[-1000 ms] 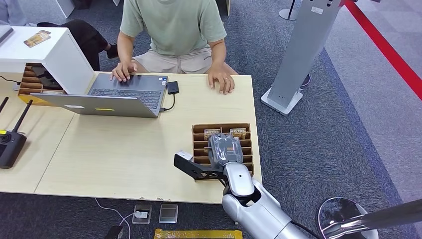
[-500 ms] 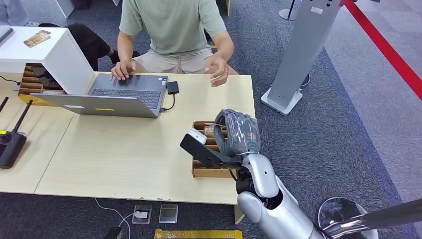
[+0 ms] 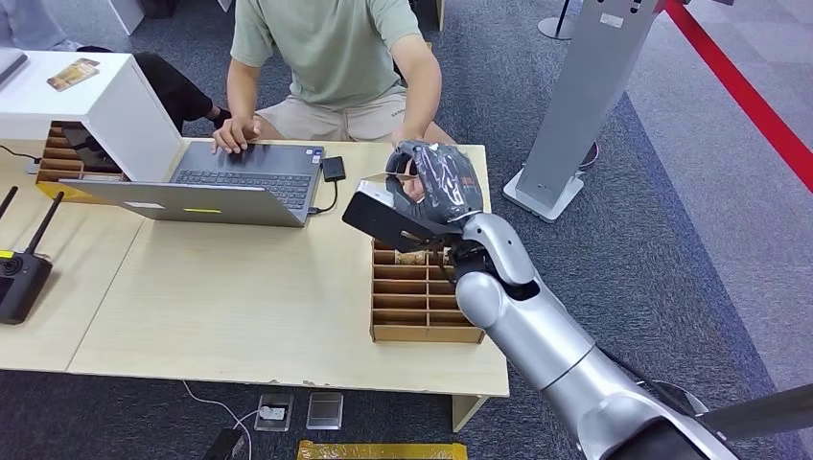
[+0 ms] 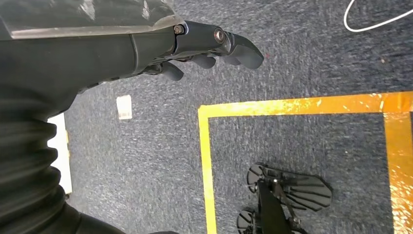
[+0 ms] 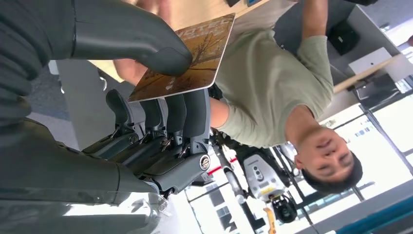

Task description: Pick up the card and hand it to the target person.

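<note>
My right hand (image 3: 436, 187) is raised over the far edge of the table (image 3: 240, 297), in front of the seated person in a green shirt (image 3: 331, 48). In the right wrist view the thumb (image 5: 146, 46) presses an orange-brown printed card (image 5: 199, 58) against the fingers (image 5: 182, 112), and the card's free end points at the person. The person's hand (image 5: 127, 70) is right behind the card; whether it touches the card I cannot tell. My left hand (image 4: 195, 44) hangs over the carpet, fingers loosely extended and holding nothing.
A slotted cardboard box (image 3: 427, 307) sits on the table just below my right hand, with a few cards (image 3: 412, 257) in its far row. An open laptop (image 3: 220, 182) under the person's other hand, a white stand (image 3: 91, 101) and a black controller (image 3: 19, 278) lie to the left. A grey pillar (image 3: 585, 96) stands to the right.
My right hand has lifted from the cardboard box and travelled forward toward the person. The person's hand has left the table and come up to meet it.
</note>
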Robot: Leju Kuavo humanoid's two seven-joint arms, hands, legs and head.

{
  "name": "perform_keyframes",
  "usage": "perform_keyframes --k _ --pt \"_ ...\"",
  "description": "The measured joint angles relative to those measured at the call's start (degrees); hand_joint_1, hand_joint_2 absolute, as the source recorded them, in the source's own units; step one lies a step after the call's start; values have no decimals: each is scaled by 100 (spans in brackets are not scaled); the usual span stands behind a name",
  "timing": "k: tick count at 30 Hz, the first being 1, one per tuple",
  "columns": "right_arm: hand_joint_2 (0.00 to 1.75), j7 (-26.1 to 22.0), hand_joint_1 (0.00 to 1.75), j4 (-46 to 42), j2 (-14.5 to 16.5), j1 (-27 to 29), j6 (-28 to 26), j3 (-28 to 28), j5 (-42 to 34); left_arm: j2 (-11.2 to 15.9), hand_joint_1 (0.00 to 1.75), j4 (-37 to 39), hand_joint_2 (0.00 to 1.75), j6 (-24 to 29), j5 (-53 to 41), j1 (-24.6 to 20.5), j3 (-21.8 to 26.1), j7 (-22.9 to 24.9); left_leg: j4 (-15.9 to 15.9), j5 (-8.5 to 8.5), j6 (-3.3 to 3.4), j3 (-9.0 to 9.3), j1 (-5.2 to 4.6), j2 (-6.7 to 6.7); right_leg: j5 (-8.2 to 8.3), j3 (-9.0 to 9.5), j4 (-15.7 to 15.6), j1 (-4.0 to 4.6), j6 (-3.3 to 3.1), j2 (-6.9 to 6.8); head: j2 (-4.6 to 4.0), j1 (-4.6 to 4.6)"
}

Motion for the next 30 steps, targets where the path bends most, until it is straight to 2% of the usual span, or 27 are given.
perform_keyframes --k 3,7,11,15,23,26,30 --pt "175 -127 134 822 116 -376 -130 -25 -88 -1 0 0 175 -12 4 0 -28 -4 0 0 0 -2 -1 -4 0 1 -1 0 0 -3 0 5" --pt "175 -110 134 1497 238 -589 -230 -16 67 -2 0 0 175 -26 41 9 -47 147 0 -1 0 -3 -1 -3 1 0 -3 -1 1 -1 0 8" --pt "175 -22 0 1931 359 -642 -251 32 297 -1 0 0 175 -67 57 16 -60 278 0 -1 0 -2 -1 -3 0 -1 -4 0 1 -1 -1 7" --pt "175 65 0 2225 444 -660 -256 92 435 1 0 0 175 -188 61 18 -80 173 0 0 0 -2 0 -3 1 -2 -3 0 1 -1 -1 7" --pt "175 73 0 2506 489 -666 -438 122 405 13 0 0 175 -51 177 22 -81 -22 0 0 0 -2 -1 -2 1 -1 -3 0 1 0 0 6" --pt "175 -68 0 2525 476 -670 -696 107 181 13 0 0 175 -20 224 22 -81 -41 1 0 0 -1 -1 -1 1 -2 -4 -1 1 0 0 7" --pt "175 -419 0 2346 367 -633 -970 16 -544 13 0 0 175 42 269 26 -81 63 1 0 0 0 -1 0 1 -3 -4 -1 1 0 -1 5"
